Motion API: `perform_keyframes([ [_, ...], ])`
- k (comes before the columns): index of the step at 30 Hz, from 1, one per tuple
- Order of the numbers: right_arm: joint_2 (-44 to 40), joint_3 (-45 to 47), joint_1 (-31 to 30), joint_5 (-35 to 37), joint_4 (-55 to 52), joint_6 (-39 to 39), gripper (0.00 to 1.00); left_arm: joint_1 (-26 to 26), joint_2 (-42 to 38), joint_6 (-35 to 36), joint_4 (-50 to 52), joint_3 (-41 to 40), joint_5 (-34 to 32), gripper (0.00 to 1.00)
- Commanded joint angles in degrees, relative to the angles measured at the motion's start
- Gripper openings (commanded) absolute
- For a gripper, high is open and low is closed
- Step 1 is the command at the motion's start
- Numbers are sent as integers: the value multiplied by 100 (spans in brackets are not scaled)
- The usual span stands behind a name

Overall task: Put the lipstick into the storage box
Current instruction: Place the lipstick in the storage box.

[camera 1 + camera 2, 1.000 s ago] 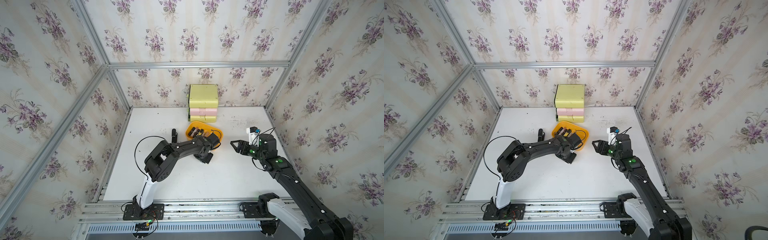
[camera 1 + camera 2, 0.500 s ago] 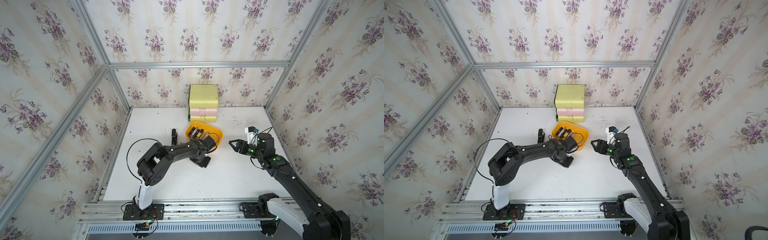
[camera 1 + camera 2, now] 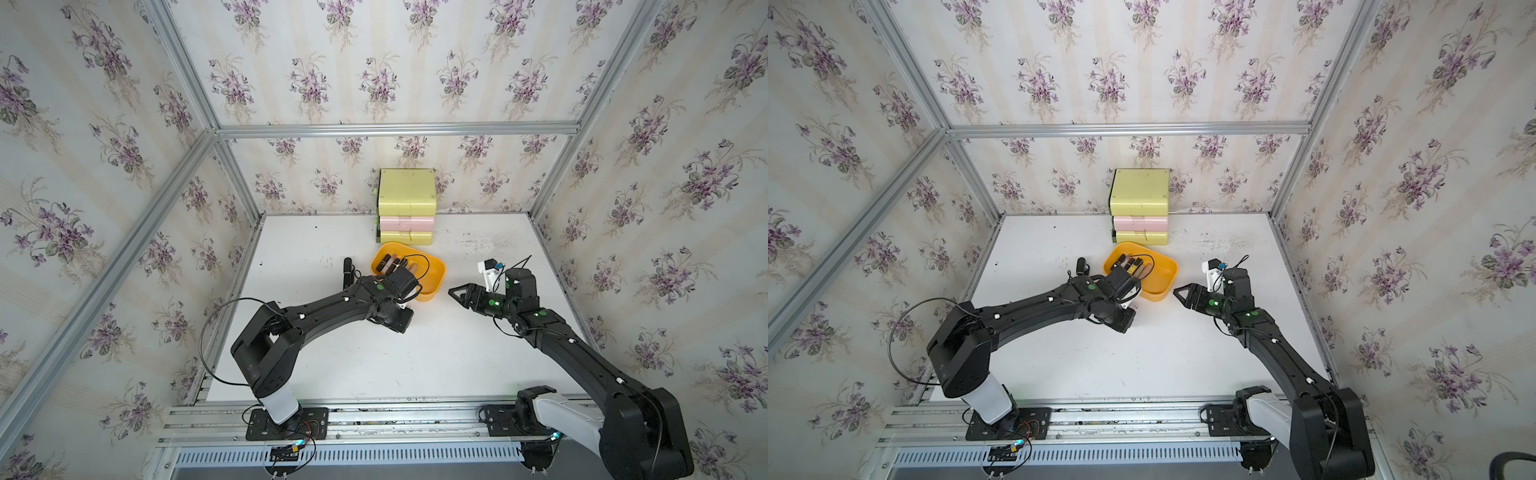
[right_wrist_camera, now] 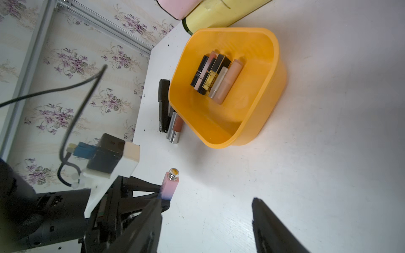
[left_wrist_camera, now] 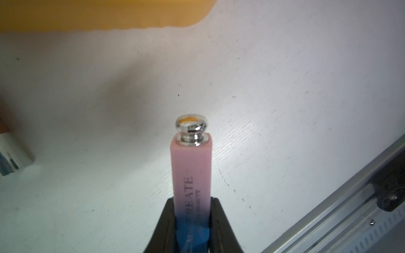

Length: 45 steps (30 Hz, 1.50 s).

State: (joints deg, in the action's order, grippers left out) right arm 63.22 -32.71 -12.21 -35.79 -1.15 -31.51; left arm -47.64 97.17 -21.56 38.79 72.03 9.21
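My left gripper (image 5: pixel 191 208) is shut on the blue lower end of a pink-to-blue lipstick (image 5: pixel 190 170) with a silver knob cap. It hangs just above the white table, with its cap toward the orange-yellow storage box (image 4: pixel 263 122) and short of the near wall. The right wrist view shows the same lipstick (image 4: pixel 171 185). Several lipsticks (image 4: pixel 217 76) lie inside the box (image 3: pixel 432 286). In both top views the left wrist hides the held lipstick. My right gripper (image 4: pixel 206 200) is open and empty, to the right of the box (image 3: pixel 1163 286) in both top views.
A black stapler (image 4: pixel 163 105) and a brown lipstick with a silver cap (image 4: pixel 175 128) lie on the table along the box's left side. A pale yellow-and-pink drawer unit (image 3: pixel 406 205) stands behind the box at the back wall. Aluminium rails border the table.
The left arm's elbow has swung left and toward the front, drawing its wrist a little back from the box. The right gripper has drifted slightly left toward the box.
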Motion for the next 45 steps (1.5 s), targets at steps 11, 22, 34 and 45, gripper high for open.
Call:
perform_keyframes([
  [11,-207,-54,27,-293,238,-145,68,435,996,613,716,2031,271,10],
  [22,26,-121,55,-437,383,-183,68,671,2432,978,1293,3788,291,11],
  [34,302,-157,85,-473,423,-69,68,800,3477,1014,1454,4801,388,11],
  [45,443,-113,126,-524,458,9,68,910,3920,970,1445,5073,458,11],
])
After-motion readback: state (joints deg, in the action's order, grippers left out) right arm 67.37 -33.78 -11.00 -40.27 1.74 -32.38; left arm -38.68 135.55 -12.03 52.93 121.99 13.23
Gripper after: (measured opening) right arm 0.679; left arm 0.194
